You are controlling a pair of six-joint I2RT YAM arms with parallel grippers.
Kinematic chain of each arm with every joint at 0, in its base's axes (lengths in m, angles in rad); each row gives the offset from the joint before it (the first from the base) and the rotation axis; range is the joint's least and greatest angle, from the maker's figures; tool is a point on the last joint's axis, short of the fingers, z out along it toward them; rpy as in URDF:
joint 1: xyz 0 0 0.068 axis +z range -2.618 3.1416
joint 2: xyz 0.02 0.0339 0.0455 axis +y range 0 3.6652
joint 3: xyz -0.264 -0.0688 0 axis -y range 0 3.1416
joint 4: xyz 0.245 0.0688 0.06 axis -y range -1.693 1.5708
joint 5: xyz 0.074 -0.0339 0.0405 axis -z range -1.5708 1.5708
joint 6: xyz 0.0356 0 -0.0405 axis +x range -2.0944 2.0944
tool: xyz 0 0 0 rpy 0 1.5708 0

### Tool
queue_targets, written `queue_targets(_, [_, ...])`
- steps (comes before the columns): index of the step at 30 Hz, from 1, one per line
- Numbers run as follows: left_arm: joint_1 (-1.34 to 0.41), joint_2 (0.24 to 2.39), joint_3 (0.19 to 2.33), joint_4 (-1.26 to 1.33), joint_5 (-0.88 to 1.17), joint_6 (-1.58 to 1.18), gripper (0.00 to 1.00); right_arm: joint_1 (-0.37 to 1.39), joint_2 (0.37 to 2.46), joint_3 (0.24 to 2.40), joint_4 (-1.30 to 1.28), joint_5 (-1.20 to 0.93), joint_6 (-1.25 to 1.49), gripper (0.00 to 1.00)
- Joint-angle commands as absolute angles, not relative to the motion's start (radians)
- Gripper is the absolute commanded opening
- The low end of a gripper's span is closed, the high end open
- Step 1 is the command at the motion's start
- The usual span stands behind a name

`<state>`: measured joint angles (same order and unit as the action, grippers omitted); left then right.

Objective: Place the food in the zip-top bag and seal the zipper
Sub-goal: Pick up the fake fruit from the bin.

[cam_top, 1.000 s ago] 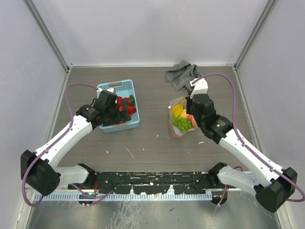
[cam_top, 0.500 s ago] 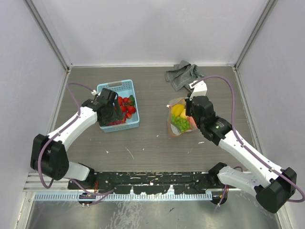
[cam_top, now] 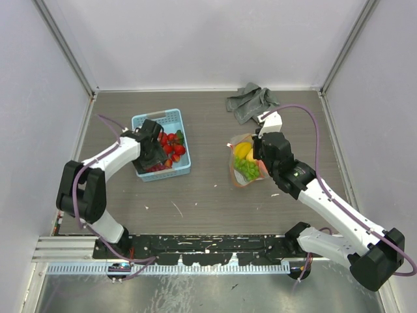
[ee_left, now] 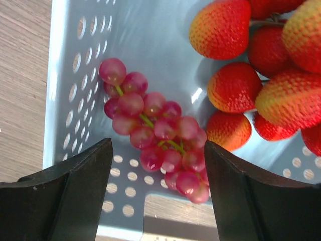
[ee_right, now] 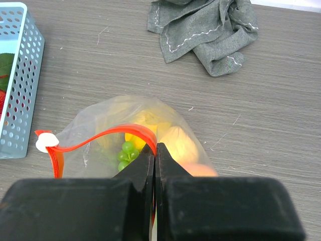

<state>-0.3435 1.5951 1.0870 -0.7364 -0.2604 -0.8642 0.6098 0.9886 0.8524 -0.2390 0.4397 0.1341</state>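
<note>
Bag [cam_top: 244, 177], right of centre, holds lemon [cam_top: 242, 150] and green grapes [cam_top: 247, 168]; right gripper [ee_right: 154, 150] clamps its zipper [ee_right: 100, 136]. Left gripper [ee_left: 158, 150], jaws spread wide and empty, straddles purple grapes [ee_left: 150, 128] in left basket [ee_left: 125, 45] beside strawberries [ee_left: 233, 93]. Sealing undone.

Readable text: none in any of the three views.
Basket [cam_top: 163, 119]: plain light blue perforated plastic, no label or brand legible.
Zip-top bag [ee_right: 93, 123]: clear film with no print to read.
Zipper [ee_right: 108, 134]: plain red-orange strip, no lettering.
Cloth [cam_top: 249, 101]: grey with pale stitching, no tag legible.
</note>
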Motion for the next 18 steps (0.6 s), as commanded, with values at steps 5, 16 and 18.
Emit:
queue_targets(5, [-0.275, 1.658, 1.097, -0.658, -0.204, -0.857, 0.77, 0.615, 0.989, 0.857, -0.168, 0.443, 0.128, 0.0])
queue_targets(16, [-0.271, 1.745, 1.113, -0.626, -0.185, -0.814, 0.57, 0.615, 0.992, 0.853, -0.162, 0.447, 0.13, 0.0])
queue_targets(18, [-0.272, 1.731, 1.111, -0.624, -0.185, -0.809, 0.47, 0.615, 0.99, 0.854, -0.165, 0.451, 0.129, 0.0])
